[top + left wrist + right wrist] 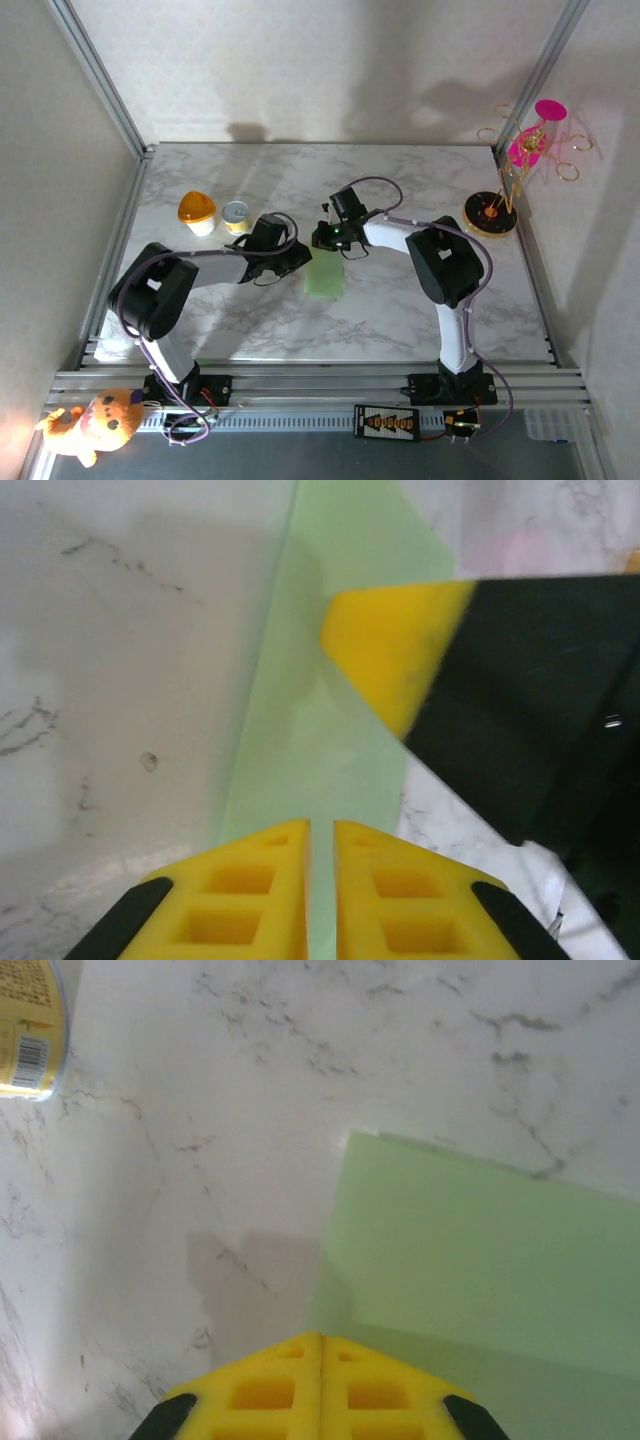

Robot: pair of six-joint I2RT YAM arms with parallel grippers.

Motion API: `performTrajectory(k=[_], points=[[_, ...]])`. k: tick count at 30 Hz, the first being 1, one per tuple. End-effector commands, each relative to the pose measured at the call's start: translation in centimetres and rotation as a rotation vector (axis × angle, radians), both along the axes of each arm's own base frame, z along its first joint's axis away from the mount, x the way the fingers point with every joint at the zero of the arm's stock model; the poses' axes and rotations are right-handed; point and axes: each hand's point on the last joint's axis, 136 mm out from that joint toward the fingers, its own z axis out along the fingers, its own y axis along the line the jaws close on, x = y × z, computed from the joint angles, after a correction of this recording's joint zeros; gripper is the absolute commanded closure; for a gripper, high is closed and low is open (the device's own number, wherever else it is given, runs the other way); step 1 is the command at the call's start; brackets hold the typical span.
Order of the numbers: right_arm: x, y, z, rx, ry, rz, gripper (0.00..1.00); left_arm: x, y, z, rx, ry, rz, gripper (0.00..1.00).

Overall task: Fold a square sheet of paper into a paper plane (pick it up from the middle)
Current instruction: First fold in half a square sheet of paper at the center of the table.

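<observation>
Early fold in hand: doubled square sheet of paper at worktop centre. Left pincer at its 9 o'clock, nearly closed on edge; right pincer at 12 o'clock, closed, tip on sheet. Next, likely: fold edge over, crease

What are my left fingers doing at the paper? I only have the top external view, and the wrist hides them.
Observer: The left fingers are closed to a thin slit, and the square sheet of paper runs into that slit.
Operator: And the right fingers?
Observer: The right fingers are pressed shut against each other, with their tip by a side edge of the sheet. I cannot tell whether they pinch it.
Operator: Is the sheet lying in one flat layer?
Observer: No. The right wrist view shows a lighter layer folded over a darker one, which shows as a band below it.
</observation>
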Motion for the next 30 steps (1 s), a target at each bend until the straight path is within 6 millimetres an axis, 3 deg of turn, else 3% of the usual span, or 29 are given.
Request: performTrajectory(k=[1, 9, 17, 30], points=[[0.7, 0.9, 0.2, 0.007, -0.016, 0.037, 0.94, 0.4, -0.8, 0.1, -0.03, -0.006, -0.007, 0.88], [1.1, 2.0, -0.7, 0.01, 0.003, 0.092, 0.94, 0.1, -0.4, -1.2, 0.001, 0.019, -0.002, 0.9], [1.1, 1.2, -2.8, -0.037, 0.048, 0.086, 0.94, 0.1, -0.9, -0.7, -0.024, 0.005, -0.021, 0.89], [0.8, 0.8, -4.0, -0.067, 0.07, 0.082, 0.94, -0.3, -0.9, -2.8, 0.03, 0.056, -0.06, 0.88]])
